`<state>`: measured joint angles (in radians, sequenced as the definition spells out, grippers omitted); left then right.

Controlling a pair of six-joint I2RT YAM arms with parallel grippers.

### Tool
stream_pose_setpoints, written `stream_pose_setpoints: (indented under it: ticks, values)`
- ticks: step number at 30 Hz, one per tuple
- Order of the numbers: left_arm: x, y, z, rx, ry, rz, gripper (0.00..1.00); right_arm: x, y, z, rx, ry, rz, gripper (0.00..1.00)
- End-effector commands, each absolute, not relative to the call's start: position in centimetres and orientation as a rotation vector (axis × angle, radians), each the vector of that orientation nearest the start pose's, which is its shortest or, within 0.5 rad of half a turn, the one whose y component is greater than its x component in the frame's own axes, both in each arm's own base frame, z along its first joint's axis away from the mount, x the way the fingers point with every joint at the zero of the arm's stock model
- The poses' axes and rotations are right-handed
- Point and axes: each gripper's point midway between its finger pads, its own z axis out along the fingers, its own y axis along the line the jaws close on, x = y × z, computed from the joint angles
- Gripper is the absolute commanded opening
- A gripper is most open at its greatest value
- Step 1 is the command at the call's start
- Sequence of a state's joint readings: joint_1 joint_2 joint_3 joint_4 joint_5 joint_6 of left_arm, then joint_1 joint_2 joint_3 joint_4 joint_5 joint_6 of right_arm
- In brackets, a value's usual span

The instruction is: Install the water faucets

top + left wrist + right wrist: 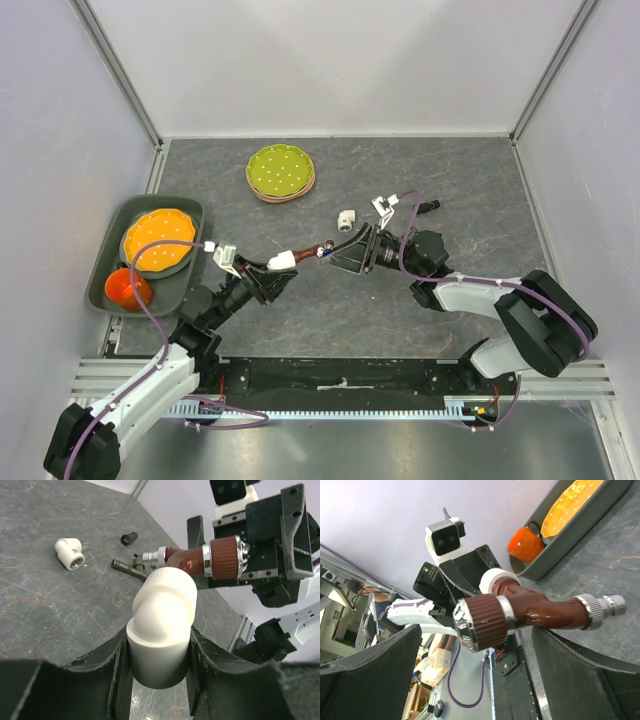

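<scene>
Reddish-brown faucet (530,611), between spread right fingers (365,680)

Noted green dotted plates (281,171) stacked far back on the grey table (450,180); an orange plate (160,240) and orange mug (127,288) inside the grey tray (168,288) at left; a loose white elbow fitting (346,219) near centre; a short black cylinder (129,537) nearby.

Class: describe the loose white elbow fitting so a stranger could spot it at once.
Find the green plates at the table's far side. Just right and nearer lies the white elbow fitting. Unlike its twin in the left fingers, it lies free.
</scene>
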<state>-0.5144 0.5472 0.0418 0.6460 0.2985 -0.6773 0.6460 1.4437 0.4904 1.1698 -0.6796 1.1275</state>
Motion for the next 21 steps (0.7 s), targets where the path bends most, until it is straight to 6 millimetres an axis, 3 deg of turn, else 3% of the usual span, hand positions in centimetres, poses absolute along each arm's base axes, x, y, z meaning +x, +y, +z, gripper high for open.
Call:
stream_pose_setpoints:
  ticks: [1,7,10,11,13,14,16,17,21]
  values:
    - [18.6,-21.7,21.0,0.301,1.446,-1.253,0.02,22.8,32.1,26.6,-0.290,1.549,1.772,0.98]
    - [19.6,-21.6,20.3,0.227,1.502,-1.252,0.02,21.7,32.0,26.9,-0.381,1.540,1.757,0.98]
    - [20.5,-21.3,20.0,0.136,1.557,-1.239,0.02,21.4,31.6,25.3,-0.452,1.581,1.656,0.98]
    - [20.9,-21.0,19.8,0.097,1.573,-1.227,0.02,21.5,31.4,23.6,-0.496,1.633,1.578,0.98]
    - [21.2,-20.9,19.7,0.037,1.601,-1.241,0.02,21.3,30.8,23.3,-0.550,1.631,1.496,0.98]
    - [21.4,-20.8,19.6,0.007,1.606,-1.241,0.02,21.4,30.4,22.0,-0.554,1.692,1.448,0.98]
    - [21.5,-20.7,19.9,-0.045,1.611,-1.273,0.02,21.4,29.6,21.9,-0.642,1.649,1.322,0.98]
    - [21.6,-20.7,19.9,-0.066,1.615,-1.283,0.02,21.6,29.0,20.8,-0.645,1.690,1.268,0.98]
    - [21.2,-21.1,20.9,-0.103,1.613,-1.356,0.02,22.0,27.2,20.8,-0.730,1.565,1.062,0.98]
